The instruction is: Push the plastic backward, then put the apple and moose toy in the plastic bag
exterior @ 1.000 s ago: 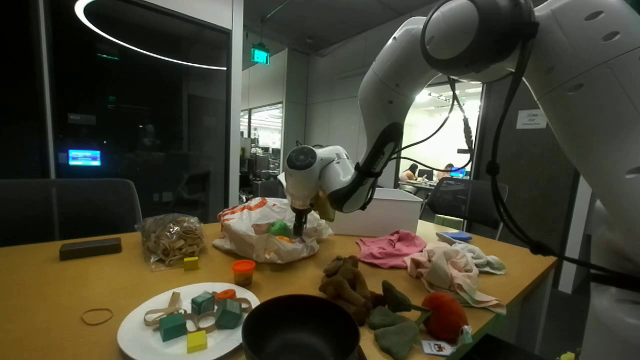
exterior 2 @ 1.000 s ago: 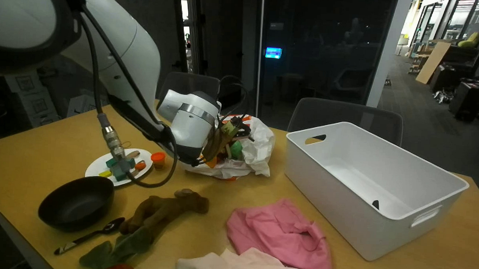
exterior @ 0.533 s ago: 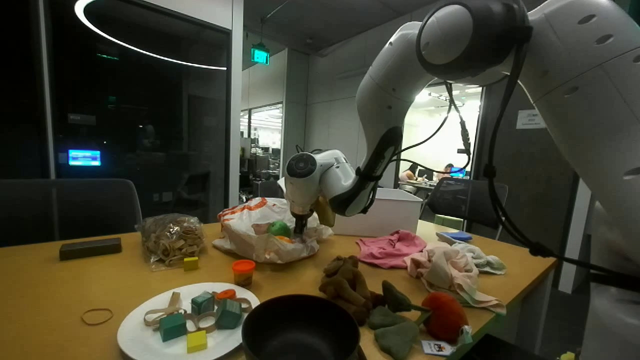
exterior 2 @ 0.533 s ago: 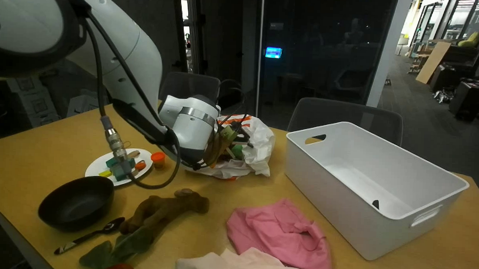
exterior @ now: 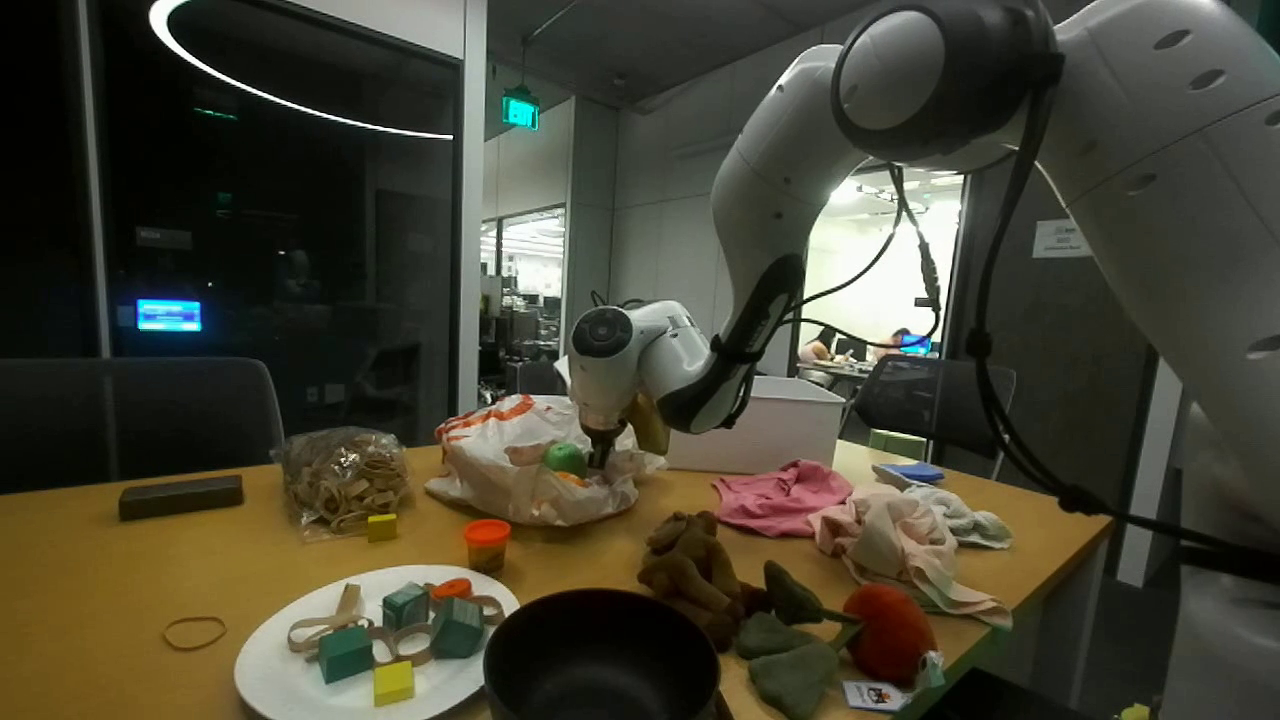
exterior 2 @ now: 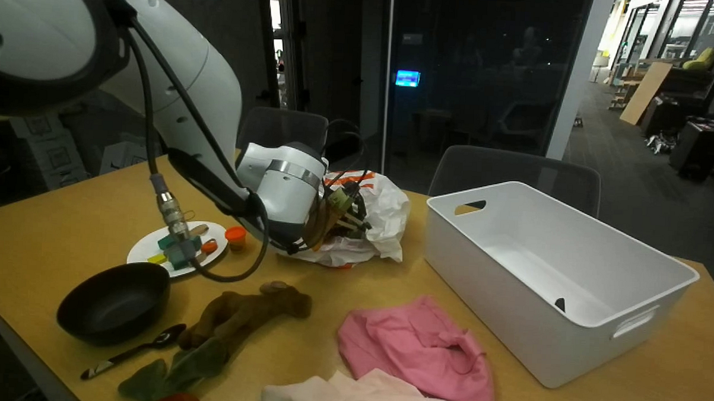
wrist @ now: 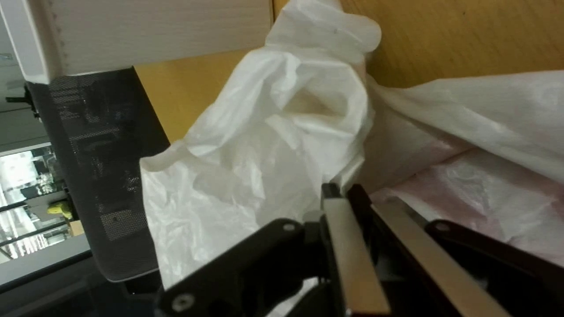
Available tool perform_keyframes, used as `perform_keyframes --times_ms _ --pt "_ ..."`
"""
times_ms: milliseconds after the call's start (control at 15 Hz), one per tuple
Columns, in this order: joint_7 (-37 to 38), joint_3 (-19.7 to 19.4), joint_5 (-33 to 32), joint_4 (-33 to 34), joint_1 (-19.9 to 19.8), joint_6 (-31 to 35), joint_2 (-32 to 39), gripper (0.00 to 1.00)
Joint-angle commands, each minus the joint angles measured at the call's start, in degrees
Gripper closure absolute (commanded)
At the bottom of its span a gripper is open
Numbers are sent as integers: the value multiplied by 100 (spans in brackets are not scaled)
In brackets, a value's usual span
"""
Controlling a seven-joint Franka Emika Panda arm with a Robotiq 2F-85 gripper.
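Dark glass (exterior: 280,250) stands behind a wooden table (exterior: 80,590). The gripper (wrist: 344,192) is closed, its tips among the folds of the plastic bag (wrist: 286,145); whether it pinches a fold I cannot tell. A green apple (exterior: 565,459) sits in the bag, just beside the gripper. Farther out from it, on the table and outside the bag, lie the moose toy (exterior: 690,570) and a pink cloth (exterior 2: 423,357).

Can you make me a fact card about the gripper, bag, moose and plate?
Gripper: shut, seemingly on the plastic bag
In the bag: what looks like a green apple
Moose toy: lying on the table, outside the bag
White plate: holding three green blocks and a yellow block
Near the plate: black pan
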Motion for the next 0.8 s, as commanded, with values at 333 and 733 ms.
perform_keyframes --times_ms 333,733 --pt "-69 53 314 -241 -23 267 -508 83" --pt "-344 88 681 -256 -59 176 -690 82"
